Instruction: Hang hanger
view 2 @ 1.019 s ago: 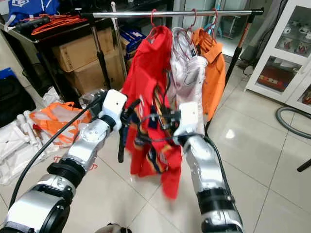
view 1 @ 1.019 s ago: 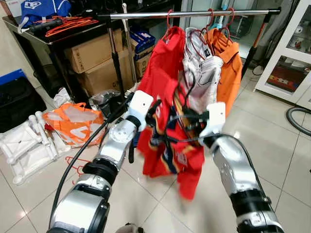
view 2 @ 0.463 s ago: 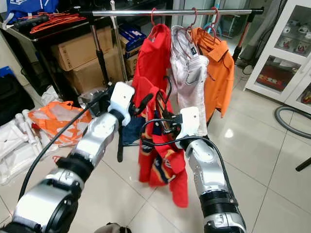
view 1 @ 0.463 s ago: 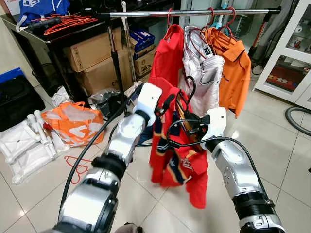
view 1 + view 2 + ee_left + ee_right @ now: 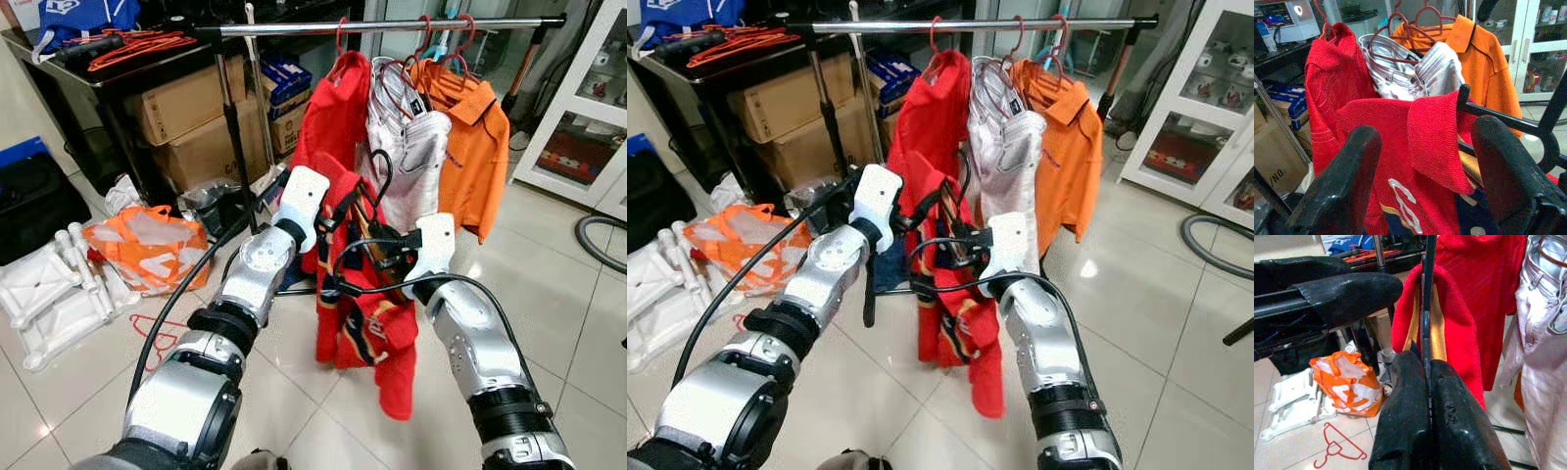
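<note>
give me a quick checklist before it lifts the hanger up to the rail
1. Right gripper shut on the black hanger: ok.
2. Left gripper open, fingers either side of the red jersey: ok.
3. Jersey seated on the hanger: not ok at the collar, the rest cannot tell.
4. Hanger hook below the rail, not on it: not ok.
5. Free rail left of the red shirt: ok.
</note>
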Controlling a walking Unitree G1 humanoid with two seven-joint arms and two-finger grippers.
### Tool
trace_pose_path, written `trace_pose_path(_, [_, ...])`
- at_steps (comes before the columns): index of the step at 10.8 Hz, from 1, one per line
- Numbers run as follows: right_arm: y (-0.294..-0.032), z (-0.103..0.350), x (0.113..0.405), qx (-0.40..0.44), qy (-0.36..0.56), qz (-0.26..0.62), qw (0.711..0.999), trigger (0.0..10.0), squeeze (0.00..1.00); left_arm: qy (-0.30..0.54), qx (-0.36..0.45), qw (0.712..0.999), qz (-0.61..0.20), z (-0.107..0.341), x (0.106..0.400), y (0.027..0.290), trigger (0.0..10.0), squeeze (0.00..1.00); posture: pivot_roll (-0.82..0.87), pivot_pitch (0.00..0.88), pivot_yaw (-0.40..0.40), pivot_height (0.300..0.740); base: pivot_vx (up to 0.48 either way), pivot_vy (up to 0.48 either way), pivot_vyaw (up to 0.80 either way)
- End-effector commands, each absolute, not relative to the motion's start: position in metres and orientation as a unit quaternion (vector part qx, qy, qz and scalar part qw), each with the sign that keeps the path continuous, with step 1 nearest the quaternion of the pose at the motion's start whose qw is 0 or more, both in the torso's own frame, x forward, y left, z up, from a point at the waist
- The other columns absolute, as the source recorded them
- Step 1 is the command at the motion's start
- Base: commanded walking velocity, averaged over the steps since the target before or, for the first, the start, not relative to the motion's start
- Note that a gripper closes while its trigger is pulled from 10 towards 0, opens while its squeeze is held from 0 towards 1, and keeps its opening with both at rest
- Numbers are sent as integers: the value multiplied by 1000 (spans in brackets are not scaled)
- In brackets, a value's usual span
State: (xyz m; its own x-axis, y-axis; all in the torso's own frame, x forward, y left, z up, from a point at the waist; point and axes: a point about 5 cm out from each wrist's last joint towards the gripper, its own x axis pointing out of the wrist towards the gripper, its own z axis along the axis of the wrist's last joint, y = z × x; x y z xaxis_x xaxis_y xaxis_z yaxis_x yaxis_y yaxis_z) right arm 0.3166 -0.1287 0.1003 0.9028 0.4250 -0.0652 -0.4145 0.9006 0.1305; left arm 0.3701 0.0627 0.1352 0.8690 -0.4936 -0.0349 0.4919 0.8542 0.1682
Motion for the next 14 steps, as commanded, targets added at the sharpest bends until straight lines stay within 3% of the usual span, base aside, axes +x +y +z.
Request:
trace_pose_path(1, [-126, 116, 317, 61, 12, 221, 973, 0, 0, 2, 86, 963, -257, 137, 373, 63, 10000, 0, -98, 0, 59, 740, 0, 0, 0])
trace_pose_path(14, [-104, 126, 291, 86, 15, 317, 944, 0, 0, 66, 81, 967, -232, 132, 384, 71, 10000, 0, -129, 0, 62, 740, 0, 0, 0])
